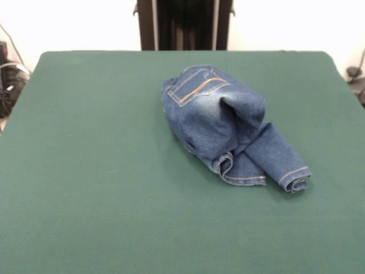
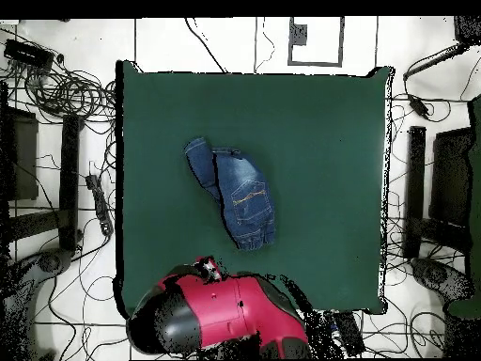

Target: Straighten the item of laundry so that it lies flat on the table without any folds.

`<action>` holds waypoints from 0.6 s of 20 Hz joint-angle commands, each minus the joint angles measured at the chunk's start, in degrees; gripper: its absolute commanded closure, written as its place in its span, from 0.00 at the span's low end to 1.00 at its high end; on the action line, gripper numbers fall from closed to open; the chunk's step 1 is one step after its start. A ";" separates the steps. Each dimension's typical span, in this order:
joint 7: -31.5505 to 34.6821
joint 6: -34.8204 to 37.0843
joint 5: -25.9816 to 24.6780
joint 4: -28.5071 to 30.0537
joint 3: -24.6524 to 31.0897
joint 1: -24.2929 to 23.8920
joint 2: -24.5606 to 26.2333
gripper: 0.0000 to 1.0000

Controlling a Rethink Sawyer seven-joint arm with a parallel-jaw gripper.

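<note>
The small blue denim jeans [image 1: 222,123] lie bunched on the green table [image 1: 85,171], right of centre toward the far side. The waist end with an orange-stitched back pocket faces the pedestal. The legs are folded over and rolled toward the near right. In the overhead view the jeans [image 2: 235,193] lie left of the middle of the table [image 2: 319,141], with the legs pointing to the upper left. The red arm [image 2: 221,315] is drawn back over the table's bottom edge. What seems to be its gripper end [image 2: 206,270] sits just below the jeans, apart from them. The front view shows no gripper.
The black pedestal [image 1: 183,25] stands behind the table's far edge. Cables and equipment [image 2: 56,85] lie on the floor around the table, and dark stands [image 2: 437,179] are on the right side. Cables [image 1: 8,80] show at the front view's left edge.
</note>
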 commanded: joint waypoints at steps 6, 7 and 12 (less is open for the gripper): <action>1.60 -1.67 -1.26 -0.47 5.31 2.64 4.16 0.00; 1.72 -1.49 -1.18 -0.63 5.20 2.81 4.26 0.00; 3.57 -2.40 -2.67 -2.13 4.14 4.76 6.19 0.00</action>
